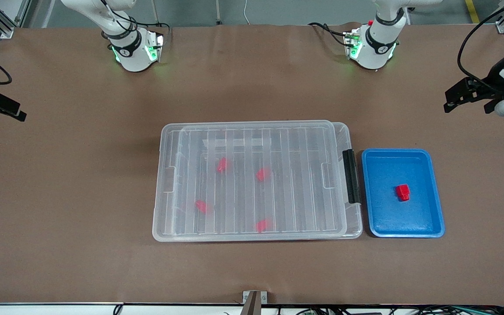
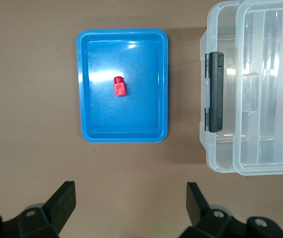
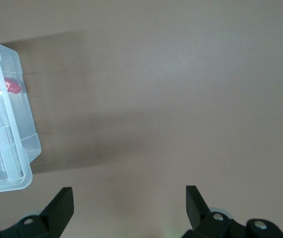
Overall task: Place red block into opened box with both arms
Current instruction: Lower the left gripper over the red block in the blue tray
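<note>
- five red blocks: one (image 1: 402,192) in the blue tray, four seen through the box lid (image 1: 222,164) (image 1: 261,174) (image 1: 202,206) (image 1: 261,225)
- one clear box (image 1: 164,183), with one ribbed lid (image 1: 304,144) and one black latch bar (image 1: 351,176)
- one blue tray (image 1: 431,214)
- two arms, each with one claw: left claw (image 1: 455,97), right claw (image 1: 9,109)
- one brown surface (image 1: 68,183)

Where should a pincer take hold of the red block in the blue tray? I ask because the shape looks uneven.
Probably the squarish body of the red block, not the narrower stub. It lies flat and alone on the blue tray, well clear of the raised rim, so come straight down from above, jaws across the body's two flat sides. The open left pincer, over the table's left-arm end, is closest.
</note>
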Controlling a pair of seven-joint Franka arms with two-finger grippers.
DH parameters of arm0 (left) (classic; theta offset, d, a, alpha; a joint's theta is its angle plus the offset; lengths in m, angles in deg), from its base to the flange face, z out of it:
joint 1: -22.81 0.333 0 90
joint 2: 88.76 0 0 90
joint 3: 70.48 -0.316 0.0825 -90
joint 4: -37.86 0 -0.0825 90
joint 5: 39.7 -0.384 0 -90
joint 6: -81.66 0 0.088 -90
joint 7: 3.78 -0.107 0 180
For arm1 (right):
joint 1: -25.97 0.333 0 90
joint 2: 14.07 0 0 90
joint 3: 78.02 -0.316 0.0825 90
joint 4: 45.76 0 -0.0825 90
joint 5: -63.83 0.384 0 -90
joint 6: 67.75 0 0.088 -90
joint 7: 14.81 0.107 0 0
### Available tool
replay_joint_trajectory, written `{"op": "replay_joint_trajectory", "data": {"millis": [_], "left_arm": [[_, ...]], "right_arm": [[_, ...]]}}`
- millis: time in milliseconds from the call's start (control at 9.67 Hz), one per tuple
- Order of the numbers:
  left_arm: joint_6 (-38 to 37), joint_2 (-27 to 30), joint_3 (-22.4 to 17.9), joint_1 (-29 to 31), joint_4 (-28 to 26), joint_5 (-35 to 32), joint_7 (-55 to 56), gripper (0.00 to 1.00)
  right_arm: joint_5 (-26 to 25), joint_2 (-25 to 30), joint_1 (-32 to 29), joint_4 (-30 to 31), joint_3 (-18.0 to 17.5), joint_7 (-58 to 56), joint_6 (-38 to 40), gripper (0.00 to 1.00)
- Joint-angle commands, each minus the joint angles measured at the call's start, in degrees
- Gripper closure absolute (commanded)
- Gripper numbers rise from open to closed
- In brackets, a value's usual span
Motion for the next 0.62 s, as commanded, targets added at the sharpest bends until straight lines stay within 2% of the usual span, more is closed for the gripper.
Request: {"op": "replay_joint_trajectory", "data": {"millis": [0, 207, 414, 517], "left_arm": [[0.3, 0.0, -0.3, 0.0, -1.7, 0.1, -0.8, 0.02], [0.3, -1.3, -0.3, 0.0, 0.1, 0.1, -0.2, 0.02], [-0.1, -1.7, -0.3, 0.1, 0.0, 0.1, -0.4, 0.01], [0.1, -2.7, -0.3, 0.2, -0.2, 0.1, -0.1, 0.01]], "right_arm": [[-1.1, 1.8, 0.0, 2.0, -0.4, -0.4, -0.3, 0.0], [-1.0, 1.6, 0.3, 1.3, -0.8, 0.0, -0.4, 0.0], [-0.2, 0.3, 4.8, 0.7, -1.6, 0.8, -0.4, 0.0], [-1.0, -3.0, 5.8, -0.5, -4.7, 4.2, -1.3, 0.0]]}}
